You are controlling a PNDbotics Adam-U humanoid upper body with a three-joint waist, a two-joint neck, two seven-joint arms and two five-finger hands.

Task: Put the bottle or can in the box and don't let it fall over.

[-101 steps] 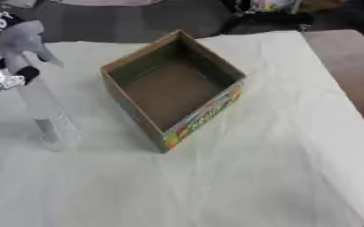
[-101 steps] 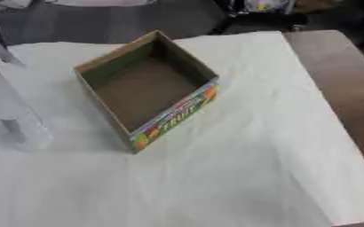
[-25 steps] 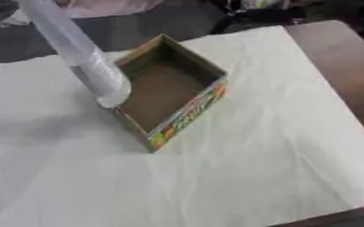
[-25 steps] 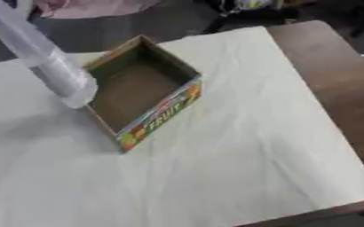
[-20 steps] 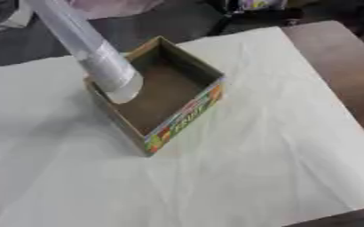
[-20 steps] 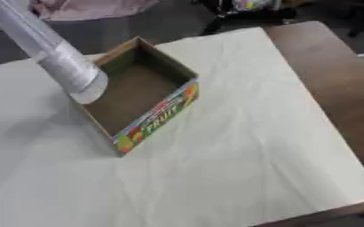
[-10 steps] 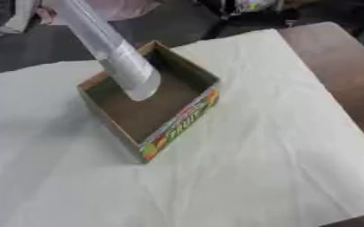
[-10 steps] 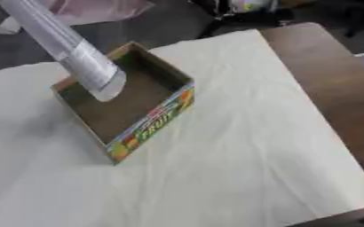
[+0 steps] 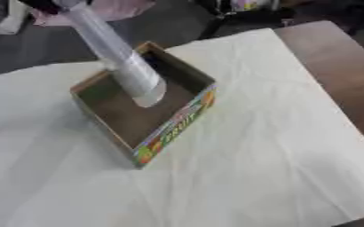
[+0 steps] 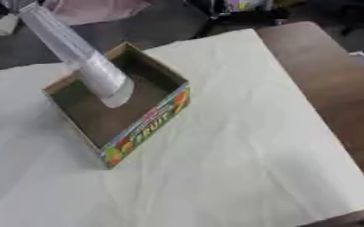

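I had the bottle [image 9: 123, 62] tilted above the open box [image 9: 173, 128], base still above its rim and not yet set down. My robot hand [image 9: 49, 3] barely showed at its top; its grip I couldn't tell.

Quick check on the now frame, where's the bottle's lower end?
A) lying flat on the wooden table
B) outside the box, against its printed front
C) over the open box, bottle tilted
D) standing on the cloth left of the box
C: the clear bottle slants down from the upper left, its lower end inside the outline of the open box.
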